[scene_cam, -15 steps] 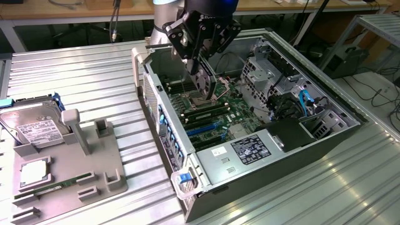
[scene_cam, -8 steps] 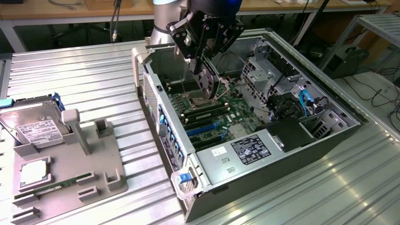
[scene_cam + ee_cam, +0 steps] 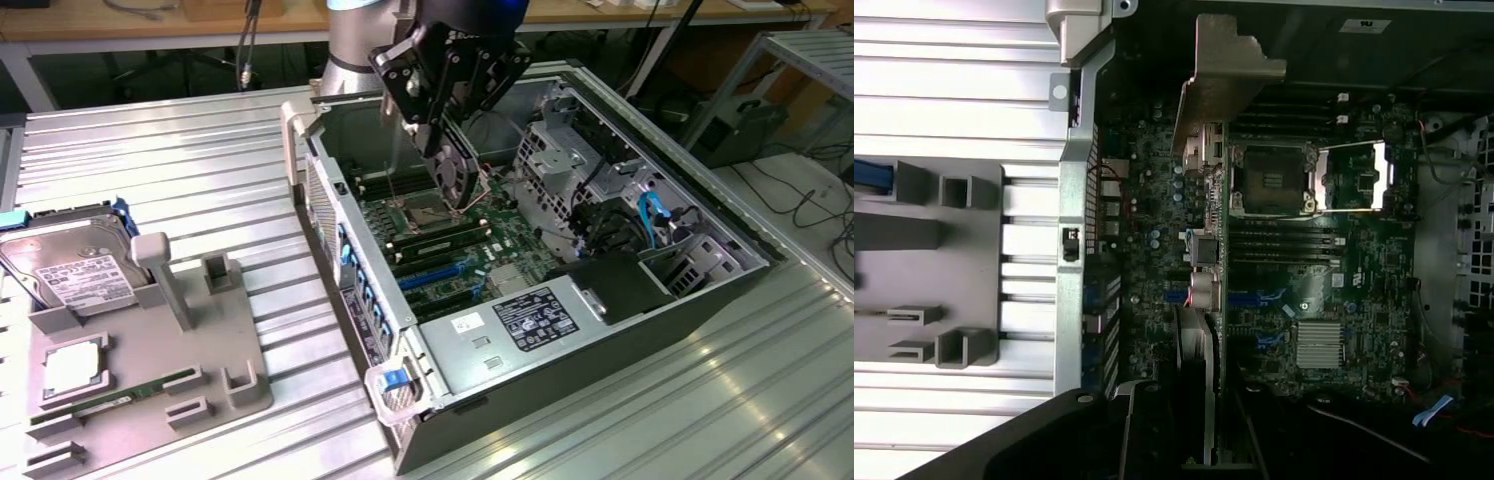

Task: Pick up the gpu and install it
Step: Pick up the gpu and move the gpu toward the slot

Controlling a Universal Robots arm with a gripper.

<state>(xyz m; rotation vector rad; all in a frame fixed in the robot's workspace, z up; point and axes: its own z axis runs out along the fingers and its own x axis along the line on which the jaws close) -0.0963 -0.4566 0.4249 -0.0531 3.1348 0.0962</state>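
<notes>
Pick is done: graphics card (image 3: 458, 185) is off the table and in the gripper (image 3: 449, 150), jaws clamped on its upper edge. You've got it edge-on inside the open pc case (image 3: 561, 375), hanging over the motherboard (image 3: 514, 235).

Exterior view: card's low end sits near the cpu socket (image 3: 430, 207), which is at abt 7 o'clock of it. Blue slots (image 3: 430, 277) are further out at 6 o'clock, apart from the card. In the wrist view the metal bracket (image 3: 1226, 70) leads, pointing to the case's side wall, and the card edge runs across the board's slots.

Can't tell if the connector edge touches anything. My read: not seated yet. Bracket looks clear of the rear wall and the card rides high.

Left to do, imo: line up w/ the slot, press home, let go.

Outside the case, exterior view: grey parts holder (image 3: 200, 340) at 8 o'clock of the case, hard drive (image 3: 74, 270) on it at 9 o'clock, untouched.
</notes>
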